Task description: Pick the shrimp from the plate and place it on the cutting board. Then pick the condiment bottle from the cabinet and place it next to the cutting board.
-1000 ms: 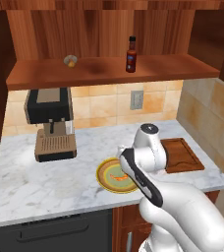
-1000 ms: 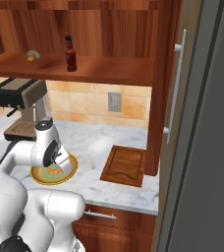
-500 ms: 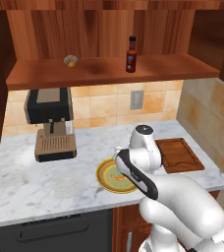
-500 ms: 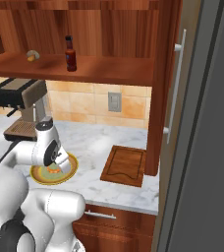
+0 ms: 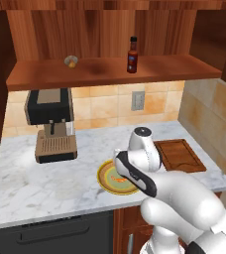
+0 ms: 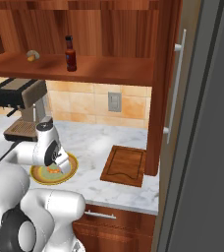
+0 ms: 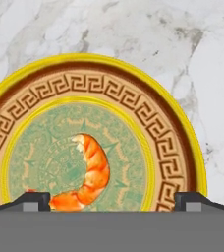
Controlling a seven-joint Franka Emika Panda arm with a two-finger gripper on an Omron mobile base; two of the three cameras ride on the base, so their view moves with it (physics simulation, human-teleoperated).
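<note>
Shrimp (image 7: pixel 86 178) is lying curled on the pale green middle of the plate (image 7: pixel 155 123), and it is sitting just in front of the claw (image 7: pixel 112 199), between the two dark tips, closer to the one on the left side of the hand view. The claw's tips are standing wide apart, one over the plate's green middle and one over its right rim, and they are holding nothing. The shrimp's fat end is pointing up the picture and its tail end is lying down low by the left tip; I cannot tell if that tip is touching it. From the left base view the white arm is bending down over the plate (image 5: pixel 105 177), and a bit of the orange shrimp (image 5: pixel 116 178) is peeking out beside the hand. From the right base view the claw (image 6: pixel 56 166) is hanging just over the plate (image 6: pixel 69 169) on the white marble counter (image 6: pixel 92 142). The cutting board (image 5: pixel 179 155) is lying flat on the counter, near the plate, toward the tiled side wall. The condiment bottle (image 5: pixel 132 55) is standing upright on the shelf of the cabinet (image 5: pixel 110 30), well apart from the claw. A coffee machine (image 5: pixel 51 124) is sitting on the counter on the other side of the plate.
</note>
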